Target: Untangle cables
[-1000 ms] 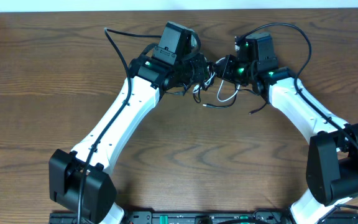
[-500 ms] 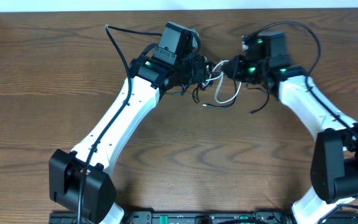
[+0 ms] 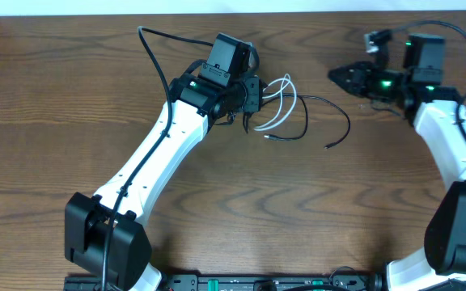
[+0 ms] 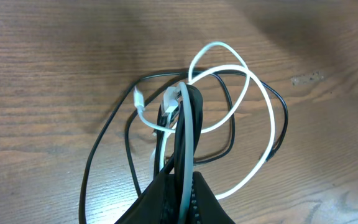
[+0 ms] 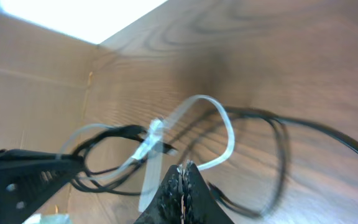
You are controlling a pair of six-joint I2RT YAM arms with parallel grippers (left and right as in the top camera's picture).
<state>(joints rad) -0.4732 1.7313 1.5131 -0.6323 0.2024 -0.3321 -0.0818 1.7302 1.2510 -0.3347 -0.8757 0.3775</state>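
untangling underway: left gripper (image 4: pixel 185 93) jaws pinch the white cable (image 4: pixel 272 124) where the black cable (image 4: pixel 98 149) loops it, at the desk's (image 3: pixel 241 202) twelve o'clock. right gripper (image 3: pixel 336 76), two o'clock, closed, empty. next: open, grab black strand.

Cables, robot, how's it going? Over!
Left gripper shut on cables. Right gripper shut, empty, apart from them. Black and white loops crossed. Nothing in the way.
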